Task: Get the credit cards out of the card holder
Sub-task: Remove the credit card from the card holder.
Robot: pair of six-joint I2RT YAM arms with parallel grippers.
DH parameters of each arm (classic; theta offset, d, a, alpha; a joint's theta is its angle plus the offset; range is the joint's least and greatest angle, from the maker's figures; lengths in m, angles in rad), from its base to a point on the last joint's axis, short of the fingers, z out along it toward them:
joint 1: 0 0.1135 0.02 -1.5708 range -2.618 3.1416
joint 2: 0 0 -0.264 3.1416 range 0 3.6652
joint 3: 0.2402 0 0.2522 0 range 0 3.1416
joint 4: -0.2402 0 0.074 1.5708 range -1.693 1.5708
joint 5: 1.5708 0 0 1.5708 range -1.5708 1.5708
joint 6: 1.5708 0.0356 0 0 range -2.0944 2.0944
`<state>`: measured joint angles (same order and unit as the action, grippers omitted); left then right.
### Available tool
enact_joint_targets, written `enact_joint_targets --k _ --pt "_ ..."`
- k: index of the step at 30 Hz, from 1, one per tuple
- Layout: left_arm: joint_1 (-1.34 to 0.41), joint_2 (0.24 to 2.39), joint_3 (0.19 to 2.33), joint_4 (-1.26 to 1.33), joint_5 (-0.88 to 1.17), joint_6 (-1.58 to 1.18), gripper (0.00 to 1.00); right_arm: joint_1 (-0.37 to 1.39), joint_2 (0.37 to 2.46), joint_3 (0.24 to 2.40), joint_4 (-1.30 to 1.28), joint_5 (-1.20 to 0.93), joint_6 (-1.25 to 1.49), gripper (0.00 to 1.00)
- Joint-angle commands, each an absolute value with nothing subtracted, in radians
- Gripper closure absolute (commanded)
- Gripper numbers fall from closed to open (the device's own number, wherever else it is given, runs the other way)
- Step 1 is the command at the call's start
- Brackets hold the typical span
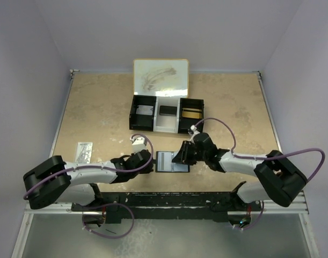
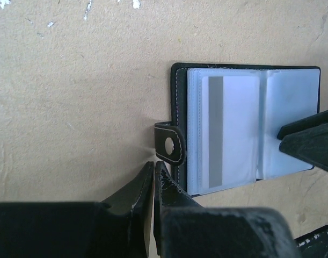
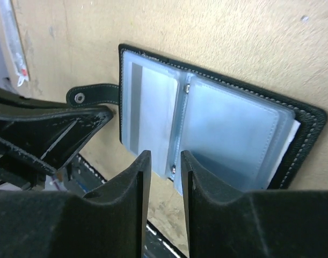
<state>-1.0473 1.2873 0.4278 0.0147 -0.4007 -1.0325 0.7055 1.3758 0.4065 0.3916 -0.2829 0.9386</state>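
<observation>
The black card holder [image 1: 172, 161] lies open and flat near the table's front edge, its shiny grey-blue pockets facing up. A pale card with a grey stripe [image 2: 216, 131] sits in the pocket on the side of the snap tab [image 2: 170, 142]. My left gripper [image 2: 154, 164] is shut with nothing in it, its tips just beside the tab at the holder's side edge. My right gripper [image 3: 164, 158] is open over the holder's [image 3: 217, 129] middle. Its fingers straddle the pockets' spine and hold nothing. A pale card [image 1: 84, 150] lies flat on the table to the far left.
A black-and-white three-compartment tray [image 1: 166, 124] stands behind the holder with its lid [image 1: 161, 75] raised. The table's front rail [image 1: 169, 198] runs just in front of both grippers. In the right wrist view the left gripper [image 3: 51, 129] is close on the left.
</observation>
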Motion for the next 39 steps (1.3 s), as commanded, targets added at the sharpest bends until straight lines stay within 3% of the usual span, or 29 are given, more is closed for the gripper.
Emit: enact_joint_targets --k 1,10,18,26,39 --pt "-1.046 1.214 0.432 -0.041 -0.419 -1.019 1.00 0.706 1.324 0.519 0.214 -0.161 0.818 0.69" --pt "-1.045 1.122 0.486 -0.081 -0.447 -1.001 0.96 0.727 1.487 0.640 0.215 -0.166 0.746 0.82" --pt "-1.045 1.172 0.492 0.063 -0.332 -0.959 0.84 0.730 1.574 0.580 0.175 -0.092 0.808 0.92" --pt "-1.045 1.307 0.518 0.157 -0.310 -0.986 0.74 0.730 1.601 0.510 0.246 -0.110 0.823 0.95" --pt "-1.047 1.400 0.453 0.315 -0.288 -1.093 0.69 0.729 1.616 0.435 0.355 -0.140 0.871 0.97"
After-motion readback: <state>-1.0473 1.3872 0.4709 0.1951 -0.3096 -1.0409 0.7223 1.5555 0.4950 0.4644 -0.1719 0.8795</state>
